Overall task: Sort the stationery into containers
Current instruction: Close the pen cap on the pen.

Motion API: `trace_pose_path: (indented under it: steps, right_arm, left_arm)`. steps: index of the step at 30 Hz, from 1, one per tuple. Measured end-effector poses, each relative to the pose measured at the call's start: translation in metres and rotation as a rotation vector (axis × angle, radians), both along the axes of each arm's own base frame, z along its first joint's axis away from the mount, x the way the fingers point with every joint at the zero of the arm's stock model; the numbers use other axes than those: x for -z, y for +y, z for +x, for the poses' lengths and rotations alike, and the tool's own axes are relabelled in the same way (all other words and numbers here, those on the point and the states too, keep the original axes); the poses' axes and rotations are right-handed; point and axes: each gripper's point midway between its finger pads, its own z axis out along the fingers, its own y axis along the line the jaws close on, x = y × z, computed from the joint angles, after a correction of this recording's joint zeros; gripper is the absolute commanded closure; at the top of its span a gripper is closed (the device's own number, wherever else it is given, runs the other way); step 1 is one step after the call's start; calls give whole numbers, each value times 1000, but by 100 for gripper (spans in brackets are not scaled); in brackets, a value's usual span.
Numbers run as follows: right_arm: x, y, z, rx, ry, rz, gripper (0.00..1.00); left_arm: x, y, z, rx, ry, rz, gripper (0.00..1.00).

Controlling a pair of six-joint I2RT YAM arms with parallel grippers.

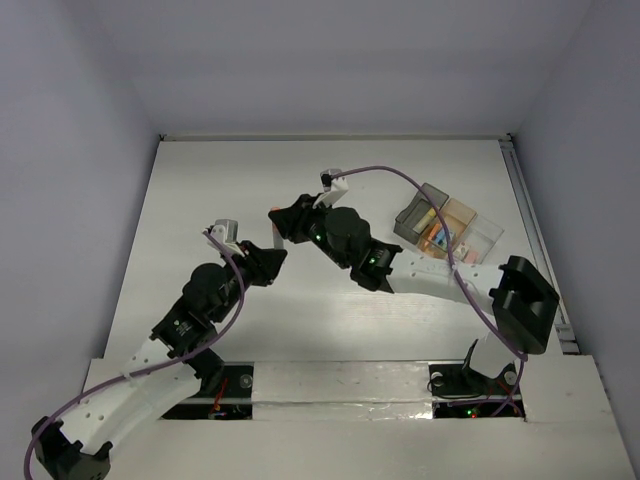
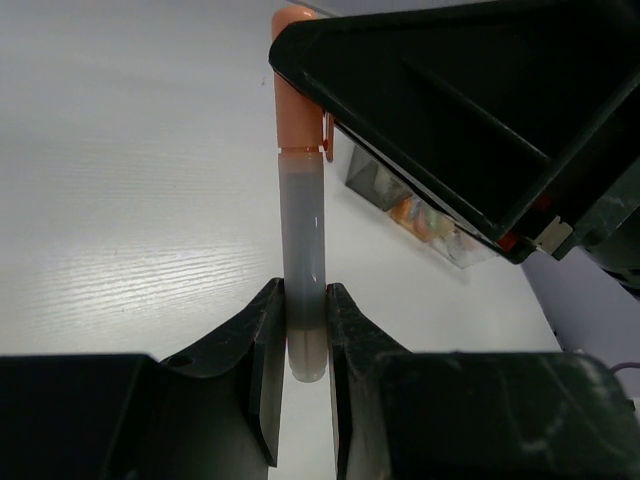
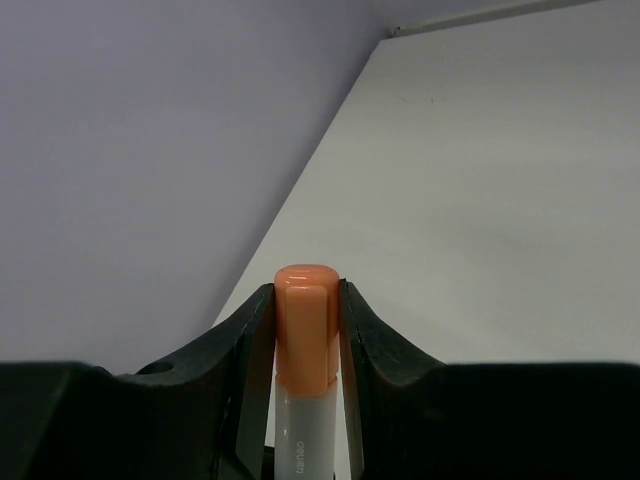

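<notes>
Clamping the translucent grey barrel of an orange-capped marker over the table middle, left gripper, right gripper pinched on its orange cap just beyond at 1 o'clock, joined transparent bins with coloured pieces farther at 2 o'clock

The pen has a frosted, translucent plastic barrel and a glossy orange plastic cap that catches the light. The left hand and right hand are black plastic, smooth with a dull sheen. The desk is matt white with a faint wood grain. The bins are glossy see-through plastic.
</notes>
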Motion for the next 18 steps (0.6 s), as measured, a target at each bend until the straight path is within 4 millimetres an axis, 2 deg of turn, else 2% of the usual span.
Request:
trace_pose_path:
  steps: [11, 18]
  right_arm:
    - [-2, -3, -11, -25, -12, 81, 100]
    - [-12, -4, -21, -76, -28, 126, 100]
  left_arm:
    - [-6, 0, -5, 18, -3, 11, 100]
    - [-17, 1, -13, 43, -8, 27, 100]
